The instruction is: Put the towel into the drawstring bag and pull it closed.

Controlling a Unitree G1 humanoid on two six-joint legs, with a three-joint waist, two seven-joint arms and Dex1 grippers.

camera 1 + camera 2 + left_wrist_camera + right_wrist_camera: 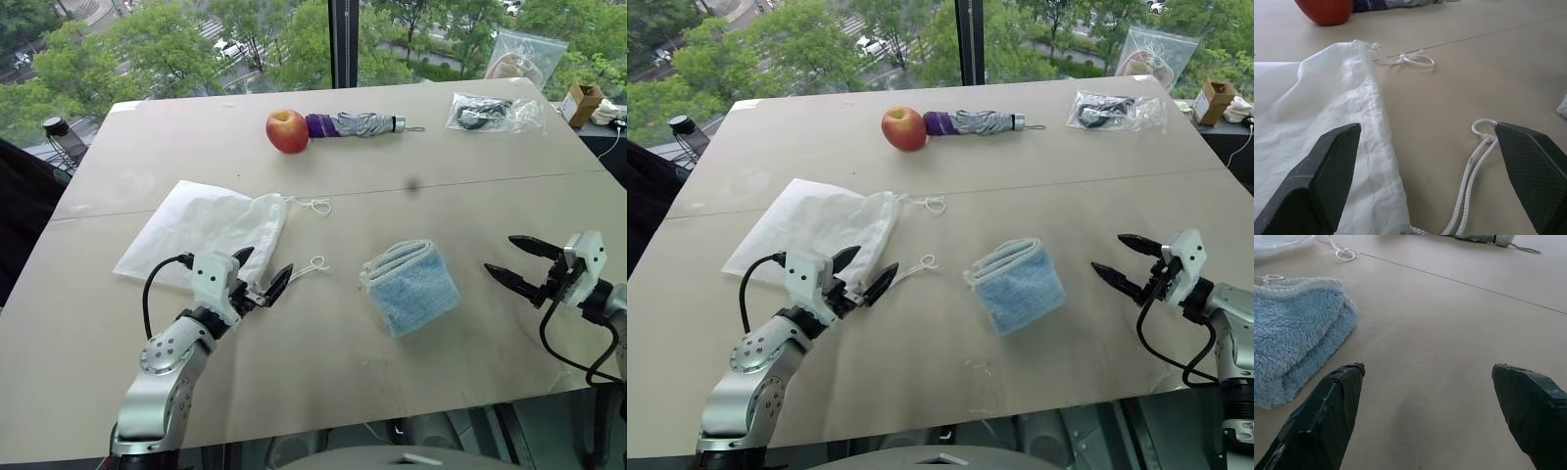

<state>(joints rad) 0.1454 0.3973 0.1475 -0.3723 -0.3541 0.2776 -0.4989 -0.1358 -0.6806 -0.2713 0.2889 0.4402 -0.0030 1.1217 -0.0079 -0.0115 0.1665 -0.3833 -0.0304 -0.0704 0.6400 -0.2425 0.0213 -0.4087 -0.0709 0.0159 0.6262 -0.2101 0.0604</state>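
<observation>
Far left on the beige table (323, 372): a white, thin, semi-sheer drawstring bag (201, 227), lying flat, gathered mouth turned right. From that mouth, two thin white looped cords: one loop (315, 206) at the far corner, another loop (310, 266) trailing right along the near side. At the bag's near right edge: the left gripper (261, 272), two black fingers spread wide apart, empty, one finger over the bag's fabric, the other just beside the near cord loop. Farther back, near the table's middle: a red apple (287, 130), touching a folded purple and grey umbrella (358, 123) to its right. Right of the bag and well apart from it, in the near middle: a small light blue terry towel (409, 285), folded into a thick soft rectangle, outside the bag. Far right at the back: a clear plastic zip bag with dark contents (490, 113), another clear bag with pale contents (524, 57) behind it, a small cardboard box (582, 103) beyond the corner. Near right: the right gripper (510, 258), black fingers likewise wide apart, empty, pointing left toward the towel, near it but not touching.
</observation>
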